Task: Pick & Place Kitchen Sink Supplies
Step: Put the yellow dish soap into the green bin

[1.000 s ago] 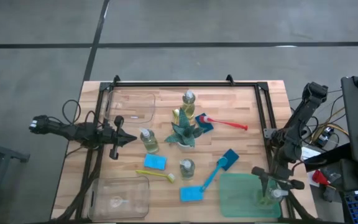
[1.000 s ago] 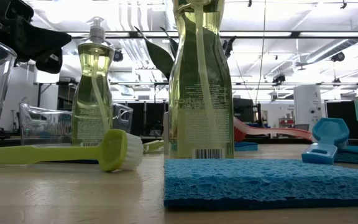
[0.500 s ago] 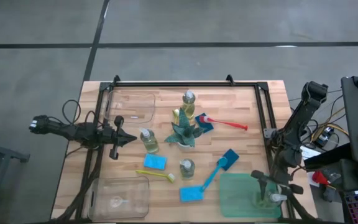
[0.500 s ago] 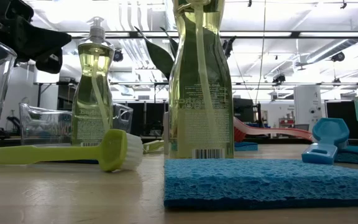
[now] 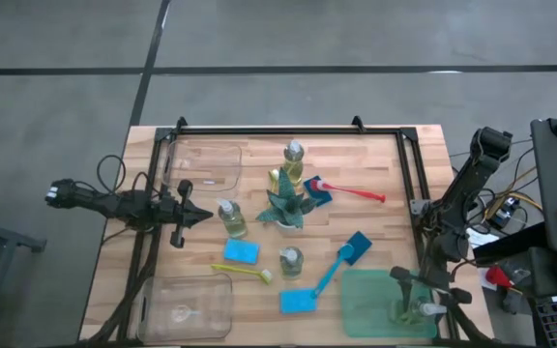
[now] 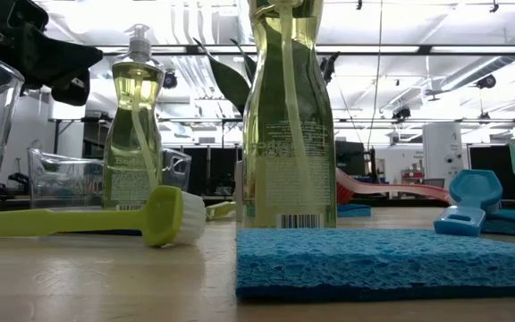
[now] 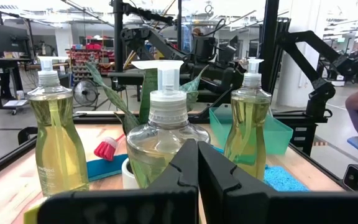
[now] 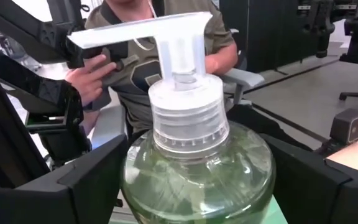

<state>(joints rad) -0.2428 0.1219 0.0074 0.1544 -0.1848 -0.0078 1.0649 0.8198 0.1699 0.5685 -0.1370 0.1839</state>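
Observation:
A clear pump bottle [image 8: 194,155] of yellow-green liquid stands upright in the green tray [image 5: 370,304] at the table's near right corner. My right gripper [image 5: 424,288] is open, with one finger on each side of that bottle's shoulder. Other pump bottles [image 5: 231,218] [image 5: 291,261] [image 5: 294,164] stand mid-table. Blue sponges [image 5: 242,252] [image 5: 299,302] lie flat near them. A blue brush [image 5: 341,261], a red brush [image 5: 351,191] and a yellow-green brush [image 5: 245,272] also lie on the wood. My left gripper [image 5: 188,215] waits shut at the table's left edge. My right gripper has a finger [image 8: 86,180] on each side of the bottle's shoulder [image 8: 135,168], coming level from the table's right side. Whether either finger touches the bottle I cannot tell. The bottle stands upright on the tray's floor.
A spiky green potted plant [image 5: 284,205] stands mid-table among the bottles. One clear bin [image 5: 201,164] sits at the far left, another [image 5: 187,304] at the near left. A black frame rail [image 5: 288,130] runs along the table's far edge. A person [image 8: 135,37] is beyond the right arm.
My right gripper has opened: the gap between its fingers is wider in the high view than a second ago. The bottle stays upright in the green tray.

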